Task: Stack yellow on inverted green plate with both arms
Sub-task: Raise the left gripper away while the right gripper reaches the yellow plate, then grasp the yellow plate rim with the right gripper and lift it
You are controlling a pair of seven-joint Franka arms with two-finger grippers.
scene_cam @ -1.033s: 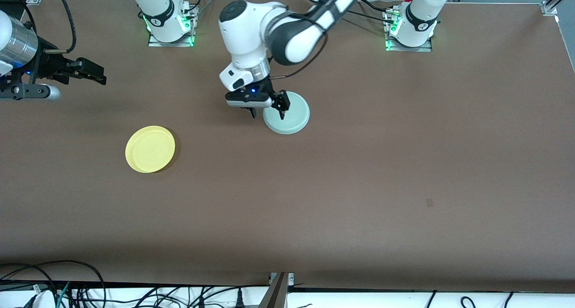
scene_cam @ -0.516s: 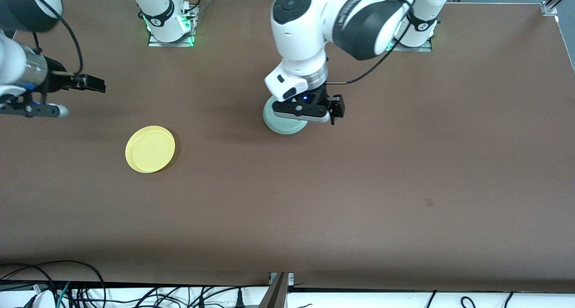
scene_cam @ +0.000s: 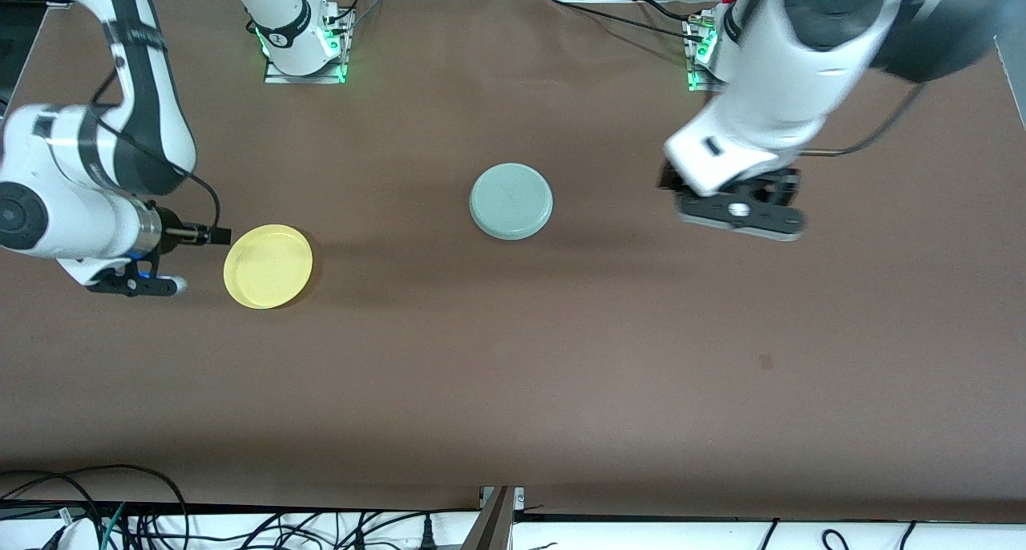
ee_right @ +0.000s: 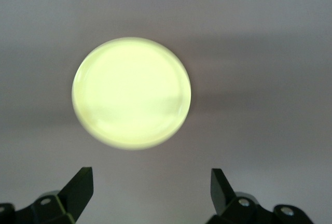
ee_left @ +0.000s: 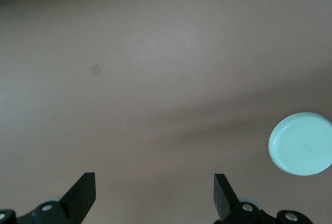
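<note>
The yellow plate (scene_cam: pixel 268 266) lies rim up on the brown table toward the right arm's end; it also shows in the right wrist view (ee_right: pixel 131 92). The green plate (scene_cam: pixel 510 200) lies upside down at the table's middle, flat underside up, with nothing on it; it also shows in the left wrist view (ee_left: pixel 301 143). My right gripper (scene_cam: pixel 138 284) is well above the table beside the yellow plate, open and empty (ee_right: pixel 150 182), apart from the plate. My left gripper (scene_cam: pixel 739 216) is open and empty (ee_left: pixel 154 185) over bare table toward the left arm's end, apart from the green plate.
The two arm bases (scene_cam: pixel 303 33) (scene_cam: pixel 713 45) stand at the table's edge farthest from the front camera. Cables (scene_cam: pixel 120 518) hang along the edge nearest it. A small dark mark (scene_cam: pixel 765 361) is on the table.
My left gripper has swung away from the green plate toward the left arm's end, leaving the plate where it lay. My right arm has come down beside the yellow plate.
</note>
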